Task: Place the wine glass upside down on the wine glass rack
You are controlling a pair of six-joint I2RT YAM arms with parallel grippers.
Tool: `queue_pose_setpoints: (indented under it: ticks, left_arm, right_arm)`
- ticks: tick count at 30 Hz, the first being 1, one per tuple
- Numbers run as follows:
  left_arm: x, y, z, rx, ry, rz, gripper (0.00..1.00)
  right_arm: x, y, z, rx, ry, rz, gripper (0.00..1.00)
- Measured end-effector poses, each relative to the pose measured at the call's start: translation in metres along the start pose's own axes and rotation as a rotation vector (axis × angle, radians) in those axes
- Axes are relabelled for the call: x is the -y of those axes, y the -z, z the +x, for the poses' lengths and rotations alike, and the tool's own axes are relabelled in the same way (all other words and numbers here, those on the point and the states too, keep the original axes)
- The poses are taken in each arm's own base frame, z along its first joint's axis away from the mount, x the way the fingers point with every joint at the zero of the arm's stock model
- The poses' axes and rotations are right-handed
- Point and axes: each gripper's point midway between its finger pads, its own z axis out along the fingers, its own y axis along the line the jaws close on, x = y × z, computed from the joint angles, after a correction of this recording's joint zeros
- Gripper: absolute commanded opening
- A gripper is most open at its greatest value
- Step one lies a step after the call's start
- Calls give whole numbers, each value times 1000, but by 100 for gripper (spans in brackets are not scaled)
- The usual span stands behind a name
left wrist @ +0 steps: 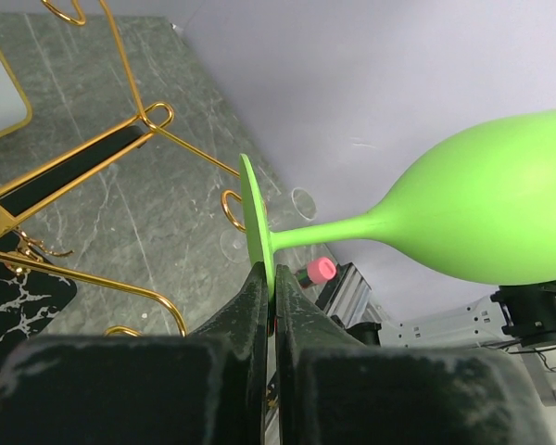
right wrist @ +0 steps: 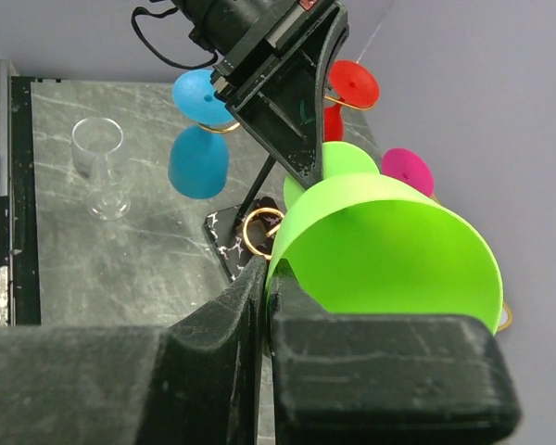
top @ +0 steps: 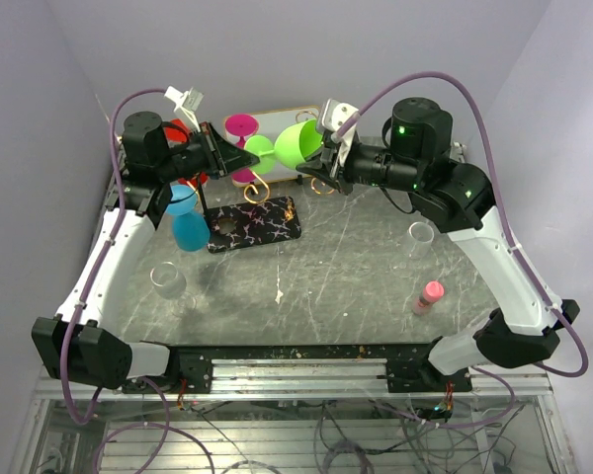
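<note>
**Top view.** My left gripper [top: 245, 156] is clamped on the foot of the green wine glass [top: 298, 144]. The glass lies on its side in the air at the far middle of the table, with its bowl to the right. My right gripper [top: 321, 163] is clamped on the bowl's rim. The glass is held above the far side of the gold wire rack [top: 267, 190], which stands on a black marbled base [top: 257, 225]. A blue glass [top: 189, 225] hangs bowl-down at the rack's left end. A red glass [top: 181, 128] and a pink glass [top: 241, 126] sit farther back. One clear glass [top: 168, 281] stands near left and a second clear glass [top: 422, 234] stands right. A pink-capped bottle [top: 428, 295] is near right.

**Left wrist.** My fingers [left wrist: 246, 315] are pressed together on the edge of the foot disc. The stem runs right to the bowl. The rack's gold wires lie beyond the foot, and I cannot tell whether they touch it.

**Right wrist.** My fingertips [right wrist: 232, 306] pinch the wall of the bowl at its rim. Beyond the bowl, the left gripper holds the foot.
</note>
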Motion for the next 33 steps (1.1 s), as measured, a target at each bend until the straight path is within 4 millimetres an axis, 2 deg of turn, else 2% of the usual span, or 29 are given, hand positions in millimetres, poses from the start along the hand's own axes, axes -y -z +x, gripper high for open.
queue_pose_setpoints:
  ticks: [8, 11, 16, 21, 26, 29, 33]
  left_arm:
    - [-5, 4, -3, 14, -21, -26, 7]
    - [-8, 7, -5, 21, -30, -36, 7]
    - [-15, 14, -10, 42, -64, -80, 7]
    - [-23, 22, -20, 66, -138, -166, 7]
    - [-22, 37, -41, 113, -283, -269, 7]
    - [-19, 47, -52, 131, -382, -321, 7]
    - [-12, 52, -57, 109, -542, -380, 7]
  right_arm:
    - [-1, -2, 10, -16, 13, 3, 37]
    - [0, 1, 12, -25, 21, 15, 55]
    - [3, 12, 6, -18, 47, 48, 70]
    - [3, 30, -8, 16, 78, 73, 77]
    - [2, 47, -19, 43, 99, 94, 81]
    - [5, 56, -15, 34, 99, 122, 83]
    - [24, 66, 2, -2, 70, 203, 84]
